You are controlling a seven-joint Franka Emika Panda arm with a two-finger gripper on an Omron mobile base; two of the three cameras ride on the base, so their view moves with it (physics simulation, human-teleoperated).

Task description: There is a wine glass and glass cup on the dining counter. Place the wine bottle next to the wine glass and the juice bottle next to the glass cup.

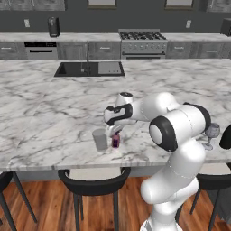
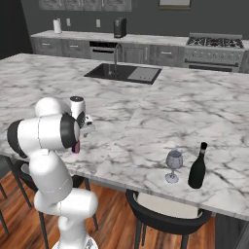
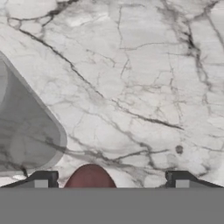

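Note:
The small purple juice bottle [image 1: 116, 140] stands upright on the white marble dining counter [image 1: 45, 113], just right of the greyish glass cup [image 1: 100, 139]. My gripper [image 1: 113, 131] hangs straight over the bottle, pointing down. In the hand view the gripper [image 3: 111, 180] is open, its fingertips [image 3: 43, 178] wide apart. The bottle's reddish body [image 3: 89, 177] sits between them without touching either, and the glass cup [image 3: 26, 131] lies to the left. Far to the right, the wine glass [image 2: 173, 163] stands beside the tall dark wine bottle [image 2: 197, 168], near the counter's front edge.
A dark sink [image 1: 89, 68] with a faucet is set into the counter's far side. Black stools [image 1: 94, 182] stand under the front edge. A stove [image 1: 142, 43] and cabinets line the back wall.

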